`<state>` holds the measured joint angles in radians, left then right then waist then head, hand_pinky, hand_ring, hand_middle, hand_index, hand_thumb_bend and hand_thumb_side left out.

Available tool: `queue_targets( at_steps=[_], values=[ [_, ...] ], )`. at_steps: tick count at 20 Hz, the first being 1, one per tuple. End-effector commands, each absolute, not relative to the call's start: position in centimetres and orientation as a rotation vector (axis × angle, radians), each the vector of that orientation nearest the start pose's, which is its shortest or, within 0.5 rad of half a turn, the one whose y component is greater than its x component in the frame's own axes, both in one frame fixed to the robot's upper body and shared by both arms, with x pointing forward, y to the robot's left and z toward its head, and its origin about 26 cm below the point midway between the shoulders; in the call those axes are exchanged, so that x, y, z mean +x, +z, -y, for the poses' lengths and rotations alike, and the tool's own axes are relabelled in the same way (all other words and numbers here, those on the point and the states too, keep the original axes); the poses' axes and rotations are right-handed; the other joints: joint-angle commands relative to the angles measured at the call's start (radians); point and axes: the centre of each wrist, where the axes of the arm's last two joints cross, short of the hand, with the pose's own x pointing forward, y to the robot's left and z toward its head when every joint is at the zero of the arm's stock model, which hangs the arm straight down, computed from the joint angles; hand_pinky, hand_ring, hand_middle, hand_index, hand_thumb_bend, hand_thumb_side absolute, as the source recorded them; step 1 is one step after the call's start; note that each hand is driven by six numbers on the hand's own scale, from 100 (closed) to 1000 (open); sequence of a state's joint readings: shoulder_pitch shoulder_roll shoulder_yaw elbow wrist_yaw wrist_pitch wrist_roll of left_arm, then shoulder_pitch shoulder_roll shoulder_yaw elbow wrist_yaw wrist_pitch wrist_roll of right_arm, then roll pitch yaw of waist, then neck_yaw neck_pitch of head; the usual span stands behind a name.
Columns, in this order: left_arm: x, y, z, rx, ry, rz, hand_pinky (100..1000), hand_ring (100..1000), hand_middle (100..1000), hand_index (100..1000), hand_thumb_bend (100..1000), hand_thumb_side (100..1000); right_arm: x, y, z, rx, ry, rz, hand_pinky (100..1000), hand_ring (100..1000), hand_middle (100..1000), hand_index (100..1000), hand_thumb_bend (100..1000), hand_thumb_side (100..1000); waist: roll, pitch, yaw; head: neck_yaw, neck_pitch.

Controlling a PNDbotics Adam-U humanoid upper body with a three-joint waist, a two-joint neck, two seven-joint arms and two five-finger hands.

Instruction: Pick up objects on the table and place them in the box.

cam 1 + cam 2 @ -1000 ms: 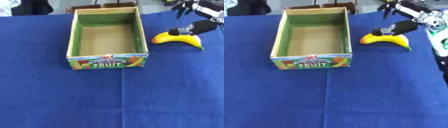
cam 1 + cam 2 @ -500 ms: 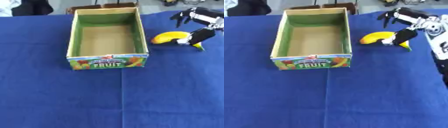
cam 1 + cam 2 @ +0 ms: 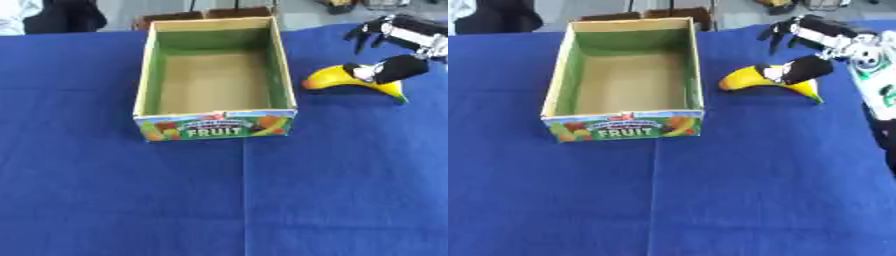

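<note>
While the right hand (image 3: 815, 42) hung over the banana (image 3: 750, 79), its thumb sat across the top of the fruit and the other fingers (image 3: 779, 31) curled down behind it, so it looked like it was grasping the banana, though I couldn't tell if they touched the far side; the banana itself lay on the blue worktop (image 3: 262, 200), just right of the box (image 3: 214, 75) and not touching it; the box was open-topped with green inner walls, a bare cardboard floor and FRUIT printed on its front; no sign of the left hand.
</note>
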<state>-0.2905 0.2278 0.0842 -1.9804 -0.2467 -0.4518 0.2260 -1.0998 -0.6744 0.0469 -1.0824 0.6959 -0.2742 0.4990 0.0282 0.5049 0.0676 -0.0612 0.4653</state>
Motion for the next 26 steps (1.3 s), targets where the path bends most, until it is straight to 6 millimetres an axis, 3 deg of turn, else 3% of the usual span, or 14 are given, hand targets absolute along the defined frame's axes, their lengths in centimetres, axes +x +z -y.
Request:
queue_targets(
  at_steps=[1, 3, 5, 6, 13, 17, 21, 26],
  values=[
    [29.9, 19.6, -26.9, -0.579, 0.233, -3.424, 735, 790, 804, 919, 100, 924, 44.1, 37.0, 34.3, -1.112, 1.430, 1.669, 795, 988, 796, 932, 352, 434, -0.005, -0.278, 0.001, -0.003, -0.011],
    [29.9, 19.6, -26.9, -0.579, 0.231, -3.426, 734, 790, 803, 918, 100, 924, 44.1, 36.9, 34.3, -1.125, 1.469, 1.626, 860, 1000, 840, 981, 544, 432, -0.005, -0.277, 0.002, -0.003, -0.012],
    [29.9, 19.7, -26.9, -0.581, 0.229, -3.427, 734, 790, 803, 917, 100, 923, 44.0, 36.9, 34.2, -1.136, 1.508, 1.586, 902, 1000, 866, 974, 738, 476, -0.005, -0.276, 0.002, -0.003, -0.012],
    [29.9, 19.7, -26.9, -0.580, 0.228, -3.427, 734, 790, 803, 916, 100, 924, 44.0, 36.9, 34.1, -1.137, 1.525, 1.576, 900, 1000, 834, 963, 740, 478, -0.005, -0.275, 0.001, -0.003, -0.012],
    [29.9, 19.6, -26.8, -0.576, 0.228, -3.432, 733, 790, 803, 916, 100, 925, 44.2, 37.1, 33.9, -1.163, 1.537, 1.547, 819, 997, 754, 931, 470, 407, -0.003, -0.274, 0.002, -0.005, -0.010],
    [29.9, 19.6, -26.8, -0.576, 0.226, -3.435, 733, 790, 803, 916, 100, 925, 44.6, 37.1, 33.8, -1.185, 1.454, 1.623, 788, 952, 687, 897, 431, 444, -0.003, -0.274, 0.004, -0.005, -0.012],
    [29.9, 19.6, -26.7, -0.574, 0.226, -3.436, 733, 790, 802, 916, 100, 925, 44.9, 36.7, 33.9, -1.194, 1.406, 1.657, 795, 959, 725, 906, 388, 435, -0.003, -0.272, 0.006, -0.006, -0.012],
    [29.9, 19.6, -26.7, -0.572, 0.226, -3.436, 733, 789, 802, 916, 100, 922, 45.3, 36.1, 34.2, -1.209, 1.434, 1.592, 803, 968, 749, 902, 396, 406, -0.004, -0.270, 0.007, -0.006, -0.013]
  ],
)
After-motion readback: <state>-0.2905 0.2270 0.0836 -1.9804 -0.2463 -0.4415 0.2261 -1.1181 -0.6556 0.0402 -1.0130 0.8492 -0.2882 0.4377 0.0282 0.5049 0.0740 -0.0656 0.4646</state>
